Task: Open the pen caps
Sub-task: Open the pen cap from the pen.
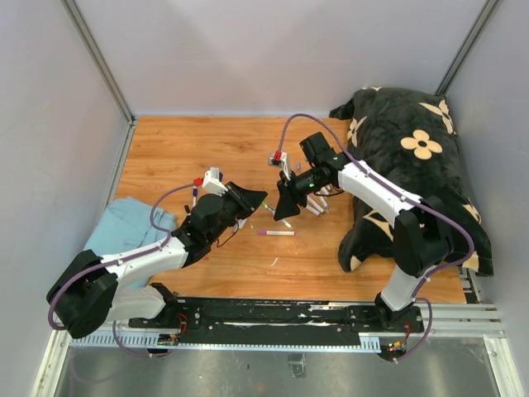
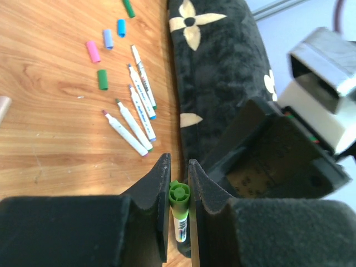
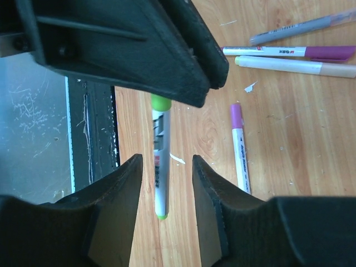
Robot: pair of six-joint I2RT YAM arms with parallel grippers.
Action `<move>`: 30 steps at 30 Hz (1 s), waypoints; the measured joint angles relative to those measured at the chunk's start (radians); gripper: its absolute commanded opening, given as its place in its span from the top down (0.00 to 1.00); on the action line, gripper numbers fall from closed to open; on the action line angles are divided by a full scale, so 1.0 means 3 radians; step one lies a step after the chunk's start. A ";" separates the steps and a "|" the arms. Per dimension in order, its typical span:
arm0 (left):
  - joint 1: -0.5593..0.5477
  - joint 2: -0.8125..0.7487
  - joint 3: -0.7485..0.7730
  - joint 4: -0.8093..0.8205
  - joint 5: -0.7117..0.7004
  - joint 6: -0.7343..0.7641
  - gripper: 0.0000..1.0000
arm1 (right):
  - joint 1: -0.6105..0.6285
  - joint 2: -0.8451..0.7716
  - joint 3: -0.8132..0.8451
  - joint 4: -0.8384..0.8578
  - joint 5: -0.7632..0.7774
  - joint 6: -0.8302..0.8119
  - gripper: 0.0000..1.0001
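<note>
My left gripper (image 2: 179, 167) is shut on a green pen cap (image 2: 179, 194), and the white barrel (image 2: 181, 228) hangs below it. In the right wrist view the same green cap (image 3: 161, 103) sits under the left gripper's fingers (image 3: 167, 55). Its barrel (image 3: 160, 167) runs down between the fingers of my open right gripper (image 3: 167, 161), with a gap on each side. From above, the left gripper (image 1: 263, 198) and right gripper (image 1: 279, 207) meet tip to tip over the table's middle. Loose caps lie on the wood: pink (image 2: 93, 51), blue (image 2: 120, 27), green (image 2: 102, 79).
Several uncapped pens (image 2: 133, 111) lie beside the black flowered cushion (image 1: 413, 165) on the right. A purple-capped pen (image 3: 239, 144) and other pens (image 3: 289, 52) lie near the right gripper. A pink pen (image 1: 275, 233) rests below both grippers. A blue cloth (image 1: 124, 227) covers the left edge.
</note>
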 measured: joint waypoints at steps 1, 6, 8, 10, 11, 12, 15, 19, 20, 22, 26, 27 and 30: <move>0.0000 0.0000 -0.0001 0.0043 0.0020 0.0009 1.00 | 0.0001 0.0011 0.0000 0.0000 -0.0005 0.0003 0.58; 0.0000 0.0000 -0.0009 0.0195 0.0088 0.0033 1.00 | 0.0072 0.0074 0.0000 0.0003 -0.0020 0.0022 0.75; 0.0000 0.0000 -0.0014 0.0224 0.0100 0.0036 1.00 | 0.0121 0.0078 0.0000 0.0010 -0.0025 0.0025 0.88; 0.0000 -0.0001 -0.0017 0.0248 0.0112 0.0043 0.95 | 0.0158 0.0083 0.0000 0.0015 -0.0023 0.0042 0.99; -0.0001 -0.0010 -0.0024 0.0253 0.0120 0.0056 0.87 | 0.0159 0.0084 0.0000 0.0015 0.0003 0.0075 0.99; -0.0003 -0.0022 -0.0038 0.0262 0.0118 0.0056 0.77 | 0.0159 0.0084 0.0000 0.0015 -0.0010 0.0083 0.99; -0.0003 -0.0038 -0.0065 0.0281 0.0121 0.0056 0.67 | 0.0159 0.0084 0.0000 0.0017 -0.0010 0.0086 0.99; -0.0003 -0.0045 -0.0092 0.0278 0.0127 0.0057 0.66 | 0.0159 0.0084 0.0000 0.0018 0.0033 0.0090 0.99; -0.0003 -0.0045 -0.0095 0.0278 0.0132 0.0057 0.66 | 0.0159 0.0084 0.0000 0.0018 0.0058 0.0094 0.99; -0.0003 -0.0043 -0.0098 0.0278 0.0142 0.0057 0.66 | 0.0159 0.0084 0.0000 0.0022 0.0121 0.0111 0.99; -0.0003 -0.0031 -0.0098 0.0278 0.0173 0.0057 0.67 | 0.0159 0.0084 0.0000 0.0037 0.0206 0.0145 0.99; -0.0003 -0.0025 -0.0098 0.0278 0.0182 0.0057 0.67 | 0.0159 0.0084 0.0000 0.0043 0.0223 0.0151 0.99; -0.0003 -0.0018 -0.0098 0.0280 0.0197 0.0057 0.72 | 0.0159 0.0084 0.0000 0.0046 0.0244 0.0164 0.99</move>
